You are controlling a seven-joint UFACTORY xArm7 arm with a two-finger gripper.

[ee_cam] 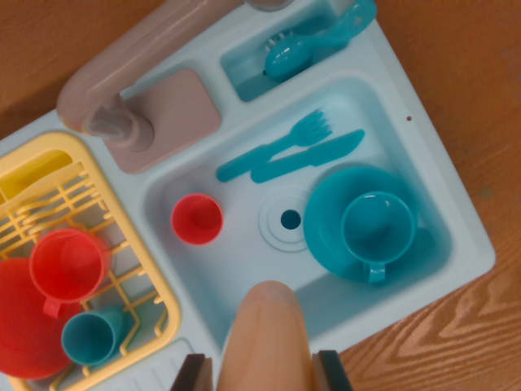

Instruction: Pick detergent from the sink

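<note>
1. The claw [264,368] sits at the bottom centre of the frame, its two dark fingers [192,373] pressed against either side of a pale peach detergent bottle [264,338].
2. The detergent bottle stands between them, its rounded top towards the middle of the frame, over the lower edge of the sink [391,90].
3. The sink is a light blue toy unit lying aslant on a wood-grain tabletop [456,49].
4. In the basin, a red cup [196,219] stands left of the drain [289,218].
5. Right of the drain, a teal cup [377,230] rests on a teal plate [326,236].
6. A teal fork [277,147] and a teal knife [309,156] lie side by side in the upper part of the basin.
7. A teal brush [313,41] lies in the small compartment at the top.
8. A mauve faucet [122,73] arches at the upper left.
9. A yellow dish rack [49,163] at the left holds a red mug [67,265], a red plate [20,326] and a small teal cup [89,338].
</note>
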